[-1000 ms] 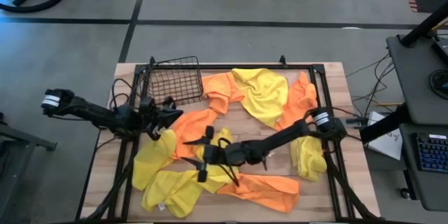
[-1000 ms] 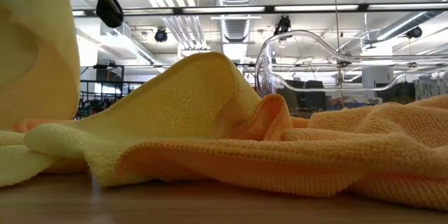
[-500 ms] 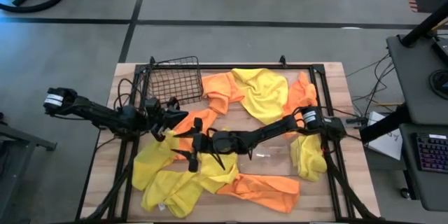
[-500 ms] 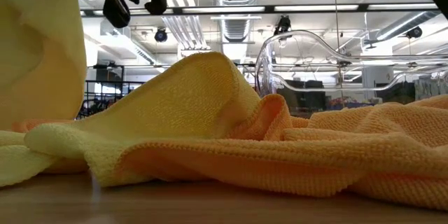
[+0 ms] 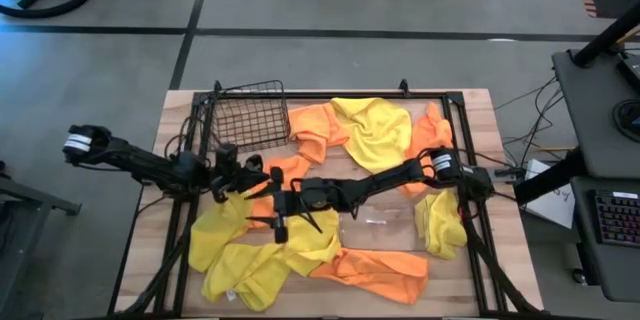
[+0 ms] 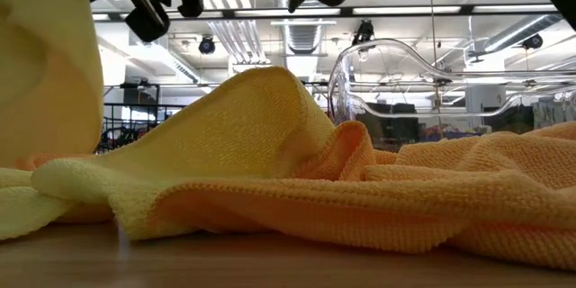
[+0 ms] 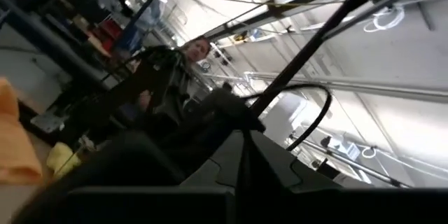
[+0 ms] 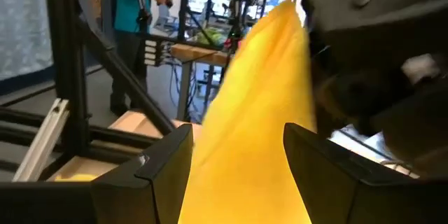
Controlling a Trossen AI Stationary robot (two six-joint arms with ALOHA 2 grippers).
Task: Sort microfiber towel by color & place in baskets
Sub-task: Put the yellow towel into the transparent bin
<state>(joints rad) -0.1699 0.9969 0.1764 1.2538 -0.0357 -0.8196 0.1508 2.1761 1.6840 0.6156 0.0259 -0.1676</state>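
My left gripper (image 5: 256, 176) is left of the table's middle, shut on a yellow microfiber towel (image 8: 252, 105) that hangs below it and shows at the left of the low view (image 6: 45, 63). My right gripper (image 5: 273, 212) reaches across from the right and is open, one finger on each side of that hanging towel; I cannot tell whether the fingers touch it. Orange and yellow towels (image 5: 370, 130) lie spread over the table. The wire-mesh basket (image 5: 248, 115) stands at the far left. The clear bin (image 6: 396, 81) stands among the towels. My left gripper holds the yellow towel by its upper end (image 8: 288, 14), and the gripper's own body hides the exact spot. The towel hangs slack below the fingers. Its lower part (image 5: 215, 232) rests on the towels at the table's near left.
A black frame (image 5: 455, 110) runs around the table's work area. In the room beyond the table a person (image 8: 129, 14) stands by workbenches. An orange towel (image 5: 385, 272) lies near the front edge, and another yellow towel (image 5: 440, 225) lies at the right.
My right gripper has moved toward the table's left edge and a little toward the far edge, up to the hanging yellow towel, and has stayed open. My left gripper has rolled about its own axis and stays shut on the towel.
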